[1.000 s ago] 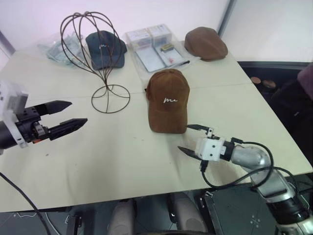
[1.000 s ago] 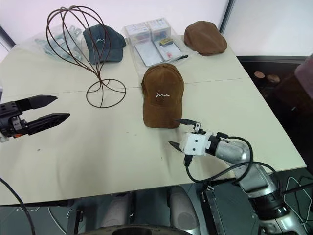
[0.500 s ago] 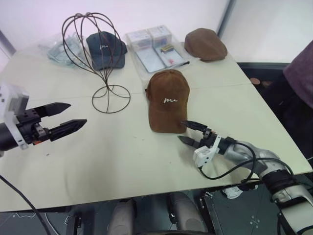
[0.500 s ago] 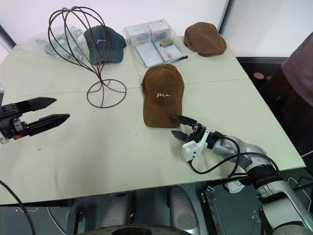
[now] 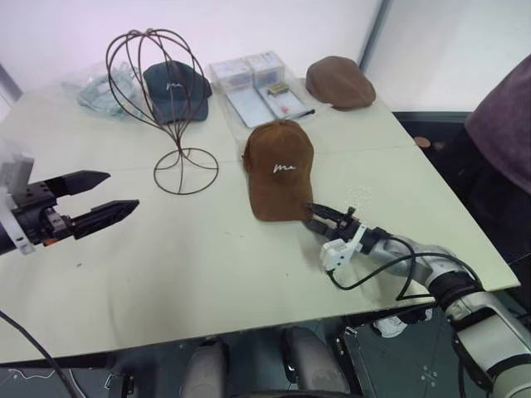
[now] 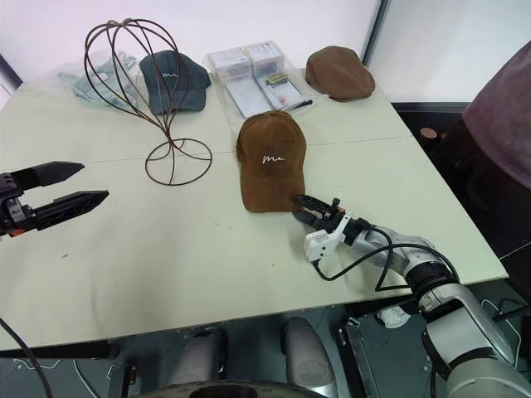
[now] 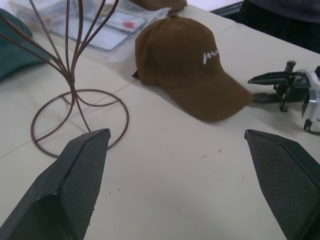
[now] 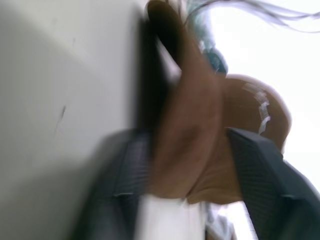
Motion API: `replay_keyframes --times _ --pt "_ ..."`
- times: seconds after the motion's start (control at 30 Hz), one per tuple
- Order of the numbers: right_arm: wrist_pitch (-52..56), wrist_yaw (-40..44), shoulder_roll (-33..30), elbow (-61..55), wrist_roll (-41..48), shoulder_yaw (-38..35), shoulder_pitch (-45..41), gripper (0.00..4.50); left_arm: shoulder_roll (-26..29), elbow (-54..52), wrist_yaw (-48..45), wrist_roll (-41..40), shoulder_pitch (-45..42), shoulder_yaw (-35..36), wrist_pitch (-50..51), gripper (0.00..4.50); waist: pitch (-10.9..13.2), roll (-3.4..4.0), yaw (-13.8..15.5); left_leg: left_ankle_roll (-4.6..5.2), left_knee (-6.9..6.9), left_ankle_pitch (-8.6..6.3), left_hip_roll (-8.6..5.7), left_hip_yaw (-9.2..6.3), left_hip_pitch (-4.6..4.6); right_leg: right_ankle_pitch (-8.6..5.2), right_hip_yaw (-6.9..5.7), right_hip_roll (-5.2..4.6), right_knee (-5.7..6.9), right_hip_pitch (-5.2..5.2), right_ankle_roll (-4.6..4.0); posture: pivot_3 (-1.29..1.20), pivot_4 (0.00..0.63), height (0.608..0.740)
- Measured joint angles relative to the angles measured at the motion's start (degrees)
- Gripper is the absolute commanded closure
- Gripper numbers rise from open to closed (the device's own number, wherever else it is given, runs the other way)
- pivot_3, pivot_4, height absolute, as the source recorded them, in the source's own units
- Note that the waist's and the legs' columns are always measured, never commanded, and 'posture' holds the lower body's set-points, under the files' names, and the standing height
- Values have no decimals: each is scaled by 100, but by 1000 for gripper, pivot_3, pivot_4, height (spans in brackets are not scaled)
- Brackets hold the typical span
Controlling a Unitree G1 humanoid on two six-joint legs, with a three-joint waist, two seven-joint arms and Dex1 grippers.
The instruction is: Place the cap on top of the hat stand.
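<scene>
One cap (image 5: 279, 169) brim between right claw (image 5: 318, 217) fingers.

This looks like a robot test room or lab rather than a home: one plain pale table (image 5: 207, 265) stands against bare white walls, with a dark floor beyond its edge. Hats are laid out on it as props, a wire stand (image 5: 166, 108), three caps and some clear packets (image 5: 257, 83) whose contents I can't quite make out. A person (image 6: 506, 108) in a dark red top stands close by the table's right side.
</scene>
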Motion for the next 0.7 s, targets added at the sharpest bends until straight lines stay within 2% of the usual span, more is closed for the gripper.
replay_keyframes --times 0.03,0.37,0.57,0.7 --pt "-11 -19 12 -7 15 13 -38 4480 0 0 1 -5 0 0 3 0 -10 -16 -23 0 -4 0 4 0 2 0 0 3 0 -1 0 0 150 740" --pt "225 38 307 123 294 -35 -59 4480 -1 -11 82 -33 49 86 3 0 -22 -35 -169 0 -7 -1 15 0 10 0 0 11 1 -3 0 0 150 740" --pt "798 749 884 126 1503 -545 66 4480 -1 -18 106 -32 111 124 3 0 1 2 -136 1 -21 0 15 0 -13 0 1 14 11 -36 0 0 150 740" --pt "1516 1004 1199 -761 2101 -1055 33 4480 10 4 85 -15 148 177 -9 0 27 42 -74 2 -61 0 10 5 -29 0 5 13 12 -71 0 0 150 740"
